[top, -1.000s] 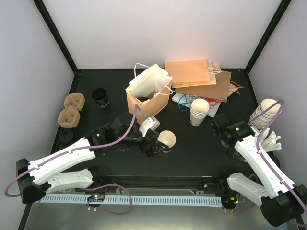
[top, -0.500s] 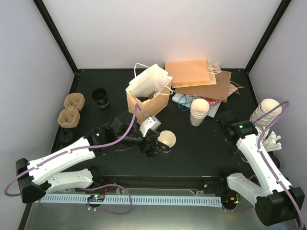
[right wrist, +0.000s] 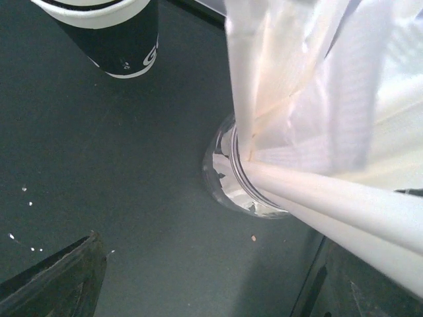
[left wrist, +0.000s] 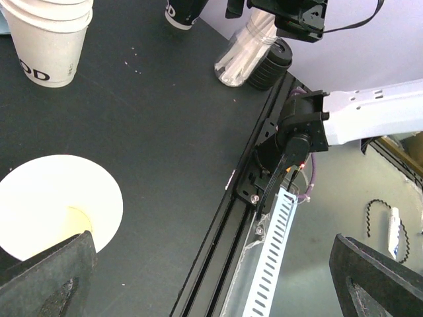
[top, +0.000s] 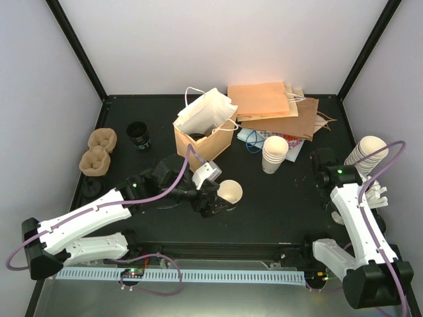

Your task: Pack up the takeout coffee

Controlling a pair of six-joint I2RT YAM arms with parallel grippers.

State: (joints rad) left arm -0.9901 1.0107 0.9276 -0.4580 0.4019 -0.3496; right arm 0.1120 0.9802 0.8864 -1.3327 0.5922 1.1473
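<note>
The left gripper stands wide with nothing between its fingers. The open cup sits at one finger, its rim just beside the pad rather than between the two. To take that cup well, the hand should slide over until the cup wall lies between the fingers, then close softly, since thin paper will likely buckle. The right gripper is also wide and empty, poised over the jar of straws. A clean pick there means closing on a straw near its top, not on the glass rim, and lifting straight so the jar does not tip. The coffee is, I think, the dark-topped cup at back left, well apart from both hands, though it is too small to be sure of a lid. An open paper bag stands just behind the left arm, its pale inner side showing at the mouth. Trays lie at far left and brown bags at the back. One cup stack stands mid-table and another is close by the jar, easy for the right arm to knock.
</note>
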